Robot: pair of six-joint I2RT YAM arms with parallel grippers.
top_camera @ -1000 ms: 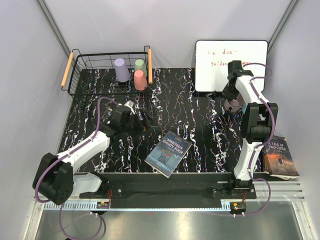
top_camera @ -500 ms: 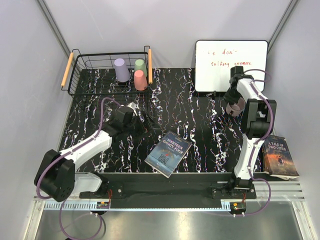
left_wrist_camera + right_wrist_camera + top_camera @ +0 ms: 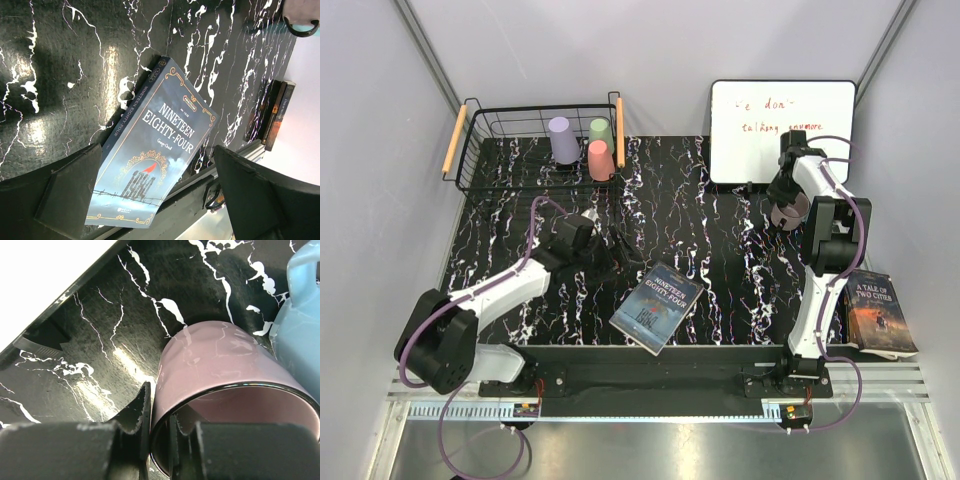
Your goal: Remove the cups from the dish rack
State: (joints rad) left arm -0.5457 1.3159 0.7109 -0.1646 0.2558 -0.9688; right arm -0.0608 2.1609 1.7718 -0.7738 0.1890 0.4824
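Observation:
The black wire dish rack (image 3: 470, 150) stands at the far left and holds three upside-down cups: lilac (image 3: 560, 139), pale green (image 3: 601, 129) and salmon pink (image 3: 601, 160). My right gripper (image 3: 785, 205) is at the far right, below the whiteboard. It is shut on the rim of a dusty mauve cup (image 3: 220, 360), one finger inside and one outside (image 3: 159, 410). A light blue cup (image 3: 300, 325) stands right beside the mauve one. My left gripper (image 3: 612, 250) is open and empty, low over the table between rack and book, and shows wide open in its wrist view (image 3: 160, 190).
A "Nineteen Eighty-Four" book (image 3: 657, 307) lies at centre front, just right of my left gripper, and shows in the left wrist view (image 3: 160, 150). A whiteboard (image 3: 782, 130) leans at the far right. Another book (image 3: 882, 315) lies at the right edge.
My left gripper has moved a little right and nearer, toward the book. My right wrist has shifted slightly with the mauve cup still in it.

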